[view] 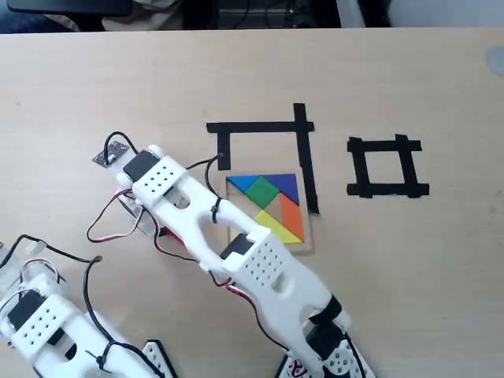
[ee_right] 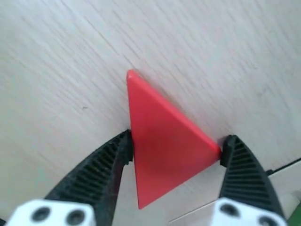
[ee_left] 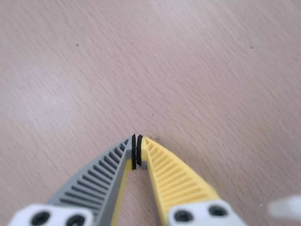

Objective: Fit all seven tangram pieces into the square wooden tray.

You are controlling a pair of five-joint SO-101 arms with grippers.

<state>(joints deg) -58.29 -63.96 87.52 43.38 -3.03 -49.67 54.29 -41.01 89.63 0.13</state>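
The light wooden surface [view: 409, 276] carries both arms and the task items. The right arm [view: 268, 276] extends from the near edge, crosses the near left corner of the square wooden tray [view: 309, 242] and ends at a position left of the tray. The left arm [view: 39, 323] stands at the near left corner of the surface. An open frame of black tape [view: 264, 126] borders the far and right sides of the tray; a second, closed tape square [view: 386, 167] lies well apart to the right. The tray contains blue pieces [view: 244, 183], a green piece [view: 264, 194], an orange piece [view: 292, 216] and a yellow piece [view: 276, 225], fitted edge to edge. The red triangle [ee_right: 164, 146] is outside the tray, over bare surface. The right pincer [ee_right: 178, 141] is closed against it, one black finger on each side. The left pincer [ee_left: 137, 150] is fully closed, tips touching, gripping nothing, over bare surface.
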